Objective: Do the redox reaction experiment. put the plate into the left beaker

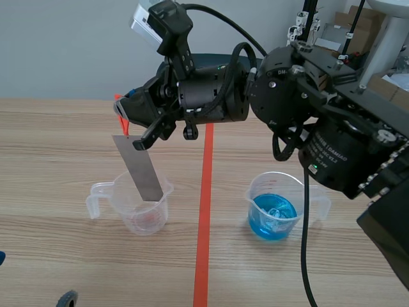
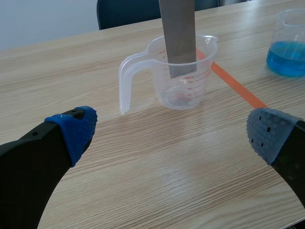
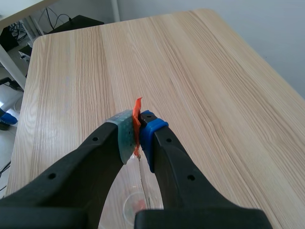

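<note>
A grey metal plate (image 1: 142, 169) hangs tilted from my right gripper (image 1: 125, 116), which is shut on the orange tab (image 3: 137, 114) at its top. The right arm reaches across the red tape line to the left side. The plate's lower end sits inside the clear left beaker (image 1: 137, 214), above its bottom. In the left wrist view the plate (image 2: 178, 33) dips into that beaker (image 2: 183, 71) ahead of my open left gripper (image 2: 174, 131), which holds nothing and stays low over the table. My right gripper (image 3: 138, 131) looks down along the plate's edge.
A second clear beaker (image 1: 275, 208) with blue liquid stands right of the red tape line (image 1: 204, 217); it also shows ahead and to the right of the left gripper as the blue beaker (image 2: 288, 45). A dark chair back stands beyond the table's far edge.
</note>
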Motion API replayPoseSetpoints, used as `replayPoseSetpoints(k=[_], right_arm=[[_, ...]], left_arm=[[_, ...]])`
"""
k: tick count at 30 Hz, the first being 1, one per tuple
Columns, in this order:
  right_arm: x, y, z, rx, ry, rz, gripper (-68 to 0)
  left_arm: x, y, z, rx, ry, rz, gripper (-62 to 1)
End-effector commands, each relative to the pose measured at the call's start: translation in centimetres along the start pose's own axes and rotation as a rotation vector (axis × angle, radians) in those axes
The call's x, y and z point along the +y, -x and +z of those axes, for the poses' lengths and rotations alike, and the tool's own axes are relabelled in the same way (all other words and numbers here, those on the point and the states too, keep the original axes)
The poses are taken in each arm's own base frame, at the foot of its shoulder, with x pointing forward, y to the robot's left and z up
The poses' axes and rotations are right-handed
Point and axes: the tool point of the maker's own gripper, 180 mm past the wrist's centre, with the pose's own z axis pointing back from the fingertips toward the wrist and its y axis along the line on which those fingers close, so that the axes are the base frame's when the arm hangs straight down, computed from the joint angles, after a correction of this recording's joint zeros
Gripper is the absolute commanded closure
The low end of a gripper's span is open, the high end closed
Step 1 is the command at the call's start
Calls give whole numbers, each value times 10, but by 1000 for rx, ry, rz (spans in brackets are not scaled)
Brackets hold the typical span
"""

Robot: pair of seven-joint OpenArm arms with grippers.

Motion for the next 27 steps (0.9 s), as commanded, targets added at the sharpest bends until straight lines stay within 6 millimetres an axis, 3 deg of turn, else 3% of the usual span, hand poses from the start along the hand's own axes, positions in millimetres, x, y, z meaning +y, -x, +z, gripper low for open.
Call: replayPoseSetpoints(k=[1, 7, 18, 27], right_arm=[[1, -17, -1, -50, -10, 16, -2], [4, -17, -2, -55, -19, 18, -2], [26, -9, -13, -35, -81, 47, -2], [27, -2, -14, -21, -71, 78, -2]], left_arm=[[1, -7, -2, -31, 0, -2, -623], [1, -7, -2, -30, 0, -2, -623], [1, -7, -2, -30, 0, -2, -623], [1, -7, -2, -30, 0, -2, -623]])
